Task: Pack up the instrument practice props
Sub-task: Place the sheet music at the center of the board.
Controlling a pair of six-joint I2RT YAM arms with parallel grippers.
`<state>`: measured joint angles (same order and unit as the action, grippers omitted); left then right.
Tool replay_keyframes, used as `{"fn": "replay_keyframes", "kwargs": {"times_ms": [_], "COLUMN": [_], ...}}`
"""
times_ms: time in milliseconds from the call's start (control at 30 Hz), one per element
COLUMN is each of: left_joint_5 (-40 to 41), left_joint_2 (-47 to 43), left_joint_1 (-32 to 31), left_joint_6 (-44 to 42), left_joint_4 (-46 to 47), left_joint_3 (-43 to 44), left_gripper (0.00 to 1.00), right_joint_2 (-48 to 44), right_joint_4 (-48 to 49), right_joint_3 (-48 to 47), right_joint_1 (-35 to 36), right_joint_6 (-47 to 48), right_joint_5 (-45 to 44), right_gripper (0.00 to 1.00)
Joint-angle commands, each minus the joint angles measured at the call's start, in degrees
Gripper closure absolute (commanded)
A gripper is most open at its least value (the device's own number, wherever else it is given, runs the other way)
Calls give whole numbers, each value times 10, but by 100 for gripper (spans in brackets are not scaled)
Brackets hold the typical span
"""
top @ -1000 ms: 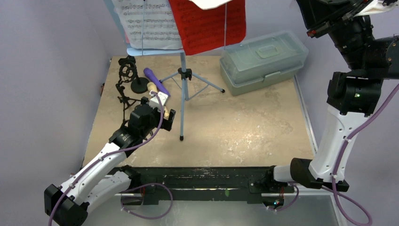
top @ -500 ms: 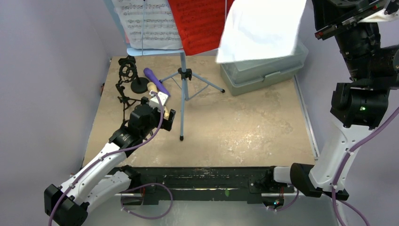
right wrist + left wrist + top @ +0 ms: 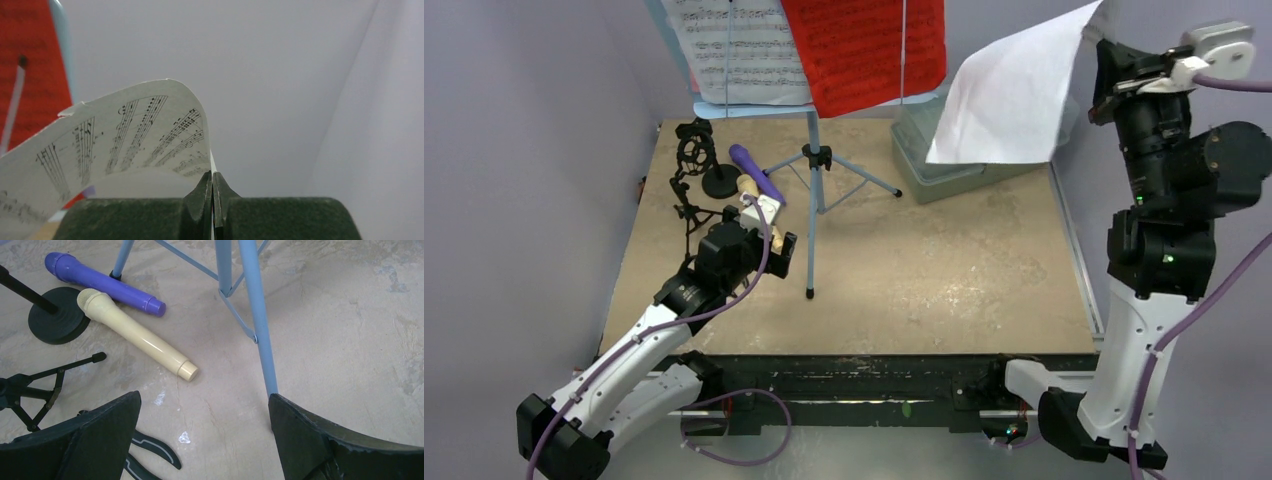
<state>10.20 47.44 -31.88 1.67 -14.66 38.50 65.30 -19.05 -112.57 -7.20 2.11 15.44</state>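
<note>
Now my right pincer (image 3: 212, 200) is clamped shut on the edge of the white sheet-music page (image 3: 1009, 100). The page hangs at the upper right of the top view, covering most of the lidded box (image 3: 912, 150). A second ago only a sliver of it showed at the top edge; it has since come down and swung right. My left pincer (image 3: 204, 399) hasn't moved. Its jaws are spread wide and empty over the bench (image 3: 350, 340), near the tan microphone (image 3: 137, 335) and purple microphone (image 3: 102, 282).
</note>
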Motion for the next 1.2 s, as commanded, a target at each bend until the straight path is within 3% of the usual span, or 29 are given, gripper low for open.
{"fn": "replay_keyframes", "kwargs": {"times_ms": [0,133,400,567,767,1000,1167], "left_joint_5": [-9,-11,-15,-16,-17,-18,-16], "left_joint_2": [-11,-12,-14,-14,-13,-11,-10], "left_joint_1": [4,4,4,4,4,4,4], "left_joint_6": [-4,-4,-3,-3,-3,-2,-2], "left_joint_4": [15,15,15,15,14,14,13], "left_joint_3": [3,3,3,4,5,4,4], "left_gripper": [1,1,1,1,1,1,1], "right_joint_2": [-10,8,114,161,110,46,20], "right_joint_4": [-21,-58,-183,-274,-330,-496,-523], "right_joint_3": [111,211,315,295,286,182,143], "right_joint_1": [-3,-38,-181,-213,-212,-212,-212], "right_joint_6": [141,234,296,340,380,415,401], "right_joint_5": [-103,-142,-29,35,91,244,302], "right_gripper": [100,100,100,100,100,100,100]}}
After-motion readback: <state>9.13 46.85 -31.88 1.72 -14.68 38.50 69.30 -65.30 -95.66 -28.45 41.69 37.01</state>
